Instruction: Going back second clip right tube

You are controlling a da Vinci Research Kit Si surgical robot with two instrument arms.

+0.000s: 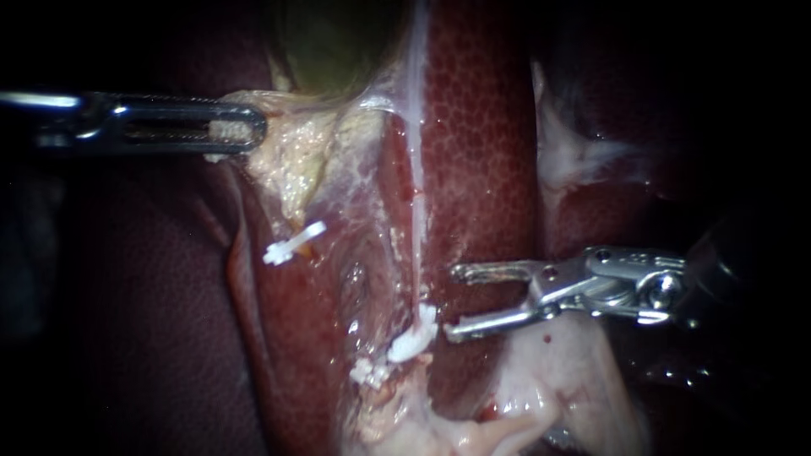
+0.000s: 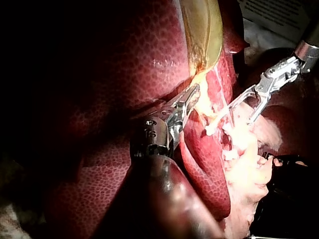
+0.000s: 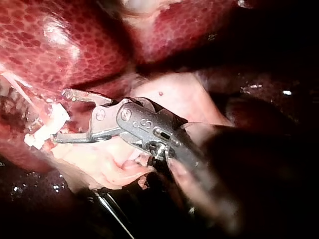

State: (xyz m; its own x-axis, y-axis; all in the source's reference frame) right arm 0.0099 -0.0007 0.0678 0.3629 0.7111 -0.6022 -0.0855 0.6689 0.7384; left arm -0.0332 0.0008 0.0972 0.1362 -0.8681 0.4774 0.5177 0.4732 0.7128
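The liver (image 1: 481, 152) fills the field as a dark red, mottled mass. The greenish gallbladder (image 1: 338, 42) lies above it. Pale fatty tissue (image 1: 287, 160) hangs under the gallbladder.

The left instrument (image 1: 249, 127) enters from the left. Its jaws are clenched on the upper edge of the pale fatty tissue and hold it taut. The right instrument (image 1: 452, 302) enters from the right. Its jaws stand apart and carry nothing.

The right tube (image 1: 416, 211) runs as a thin whitish strand down the liver's edge. Two white clips sit on its lower end: the upper clip (image 1: 416, 336) and the lower clip (image 1: 367, 371), close together. Which one is the second clip cannot be told. A separate clip (image 1: 291, 245) sits further left, on another strand.

Handling, by judgement: the tube is soft, wet, stretched and easily torn. The clips are small and rigid, and may be dislodged by a sideways knock. Neither calls for a grip. If a hold is needed, take the surrounding pale tissue, not the tube.

Position: the upper clip lies just beside the tip of the right instrument's lower jaw, outside the gap between the jaws. The withdrawal path appears to run straight back along the shaft, away from the tube.
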